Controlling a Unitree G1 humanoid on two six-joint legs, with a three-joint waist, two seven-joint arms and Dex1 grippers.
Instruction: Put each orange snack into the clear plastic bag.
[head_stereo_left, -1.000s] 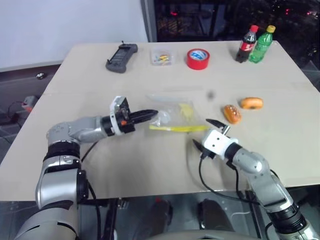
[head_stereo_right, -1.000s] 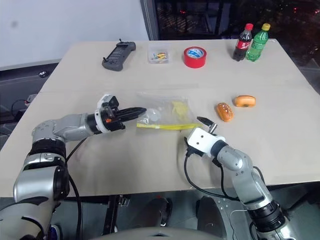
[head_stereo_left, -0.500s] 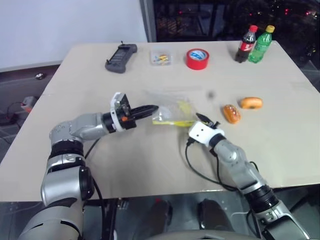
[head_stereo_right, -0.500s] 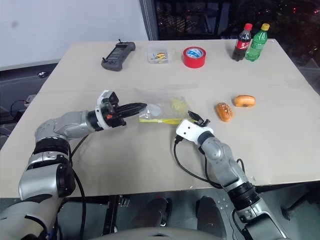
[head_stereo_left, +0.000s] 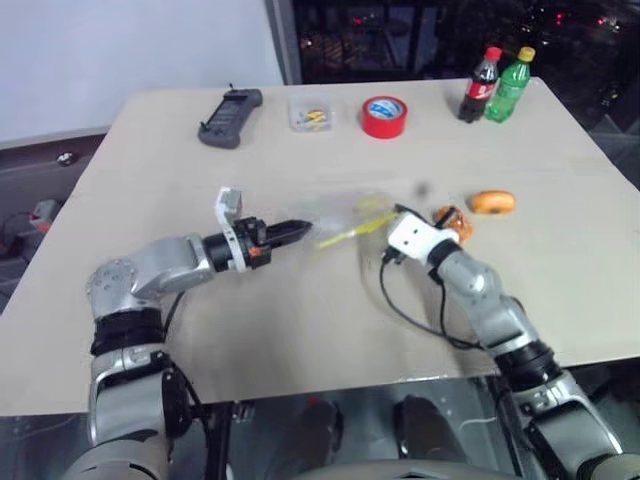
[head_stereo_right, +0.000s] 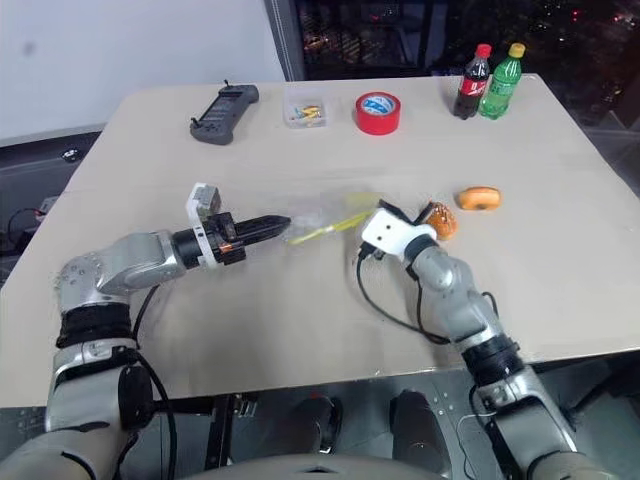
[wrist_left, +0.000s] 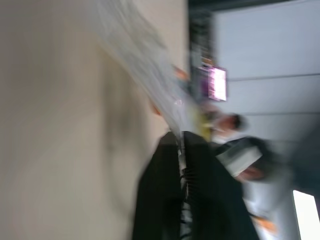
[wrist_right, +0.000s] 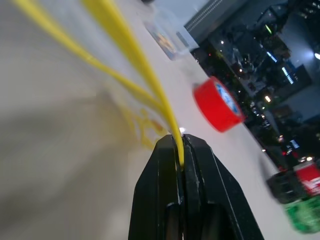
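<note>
The clear plastic bag (head_stereo_left: 345, 215) hangs stretched and blurred between my two grippers, just above the middle of the table. My left gripper (head_stereo_left: 297, 230) points level at its left end, and in the left wrist view its fingers (wrist_left: 167, 165) sit close together with the bag's film (wrist_left: 150, 75) rising from between them. My right gripper (wrist_right: 180, 145) is shut on the bag's yellow seal strip (wrist_right: 127, 50). The darker orange snack (head_stereo_right: 441, 220) lies right behind the right gripper (head_stereo_right: 385, 208), partly hidden by it. The lighter orange snack (head_stereo_right: 478, 197) lies further right.
Along the table's far edge stand a black controller (head_stereo_left: 230, 103), a small clear box (head_stereo_left: 310, 115), a red tape roll (head_stereo_left: 383, 116), a cola bottle (head_stereo_left: 478, 85) and a green bottle (head_stereo_left: 507, 85). The table's right edge lies well to the right of the lighter snack.
My right gripper moved forward to the bag's right end, shut on the yellow strip and lifted it. The left wrist rolled while staying in place. The camera view shifted slightly.
</note>
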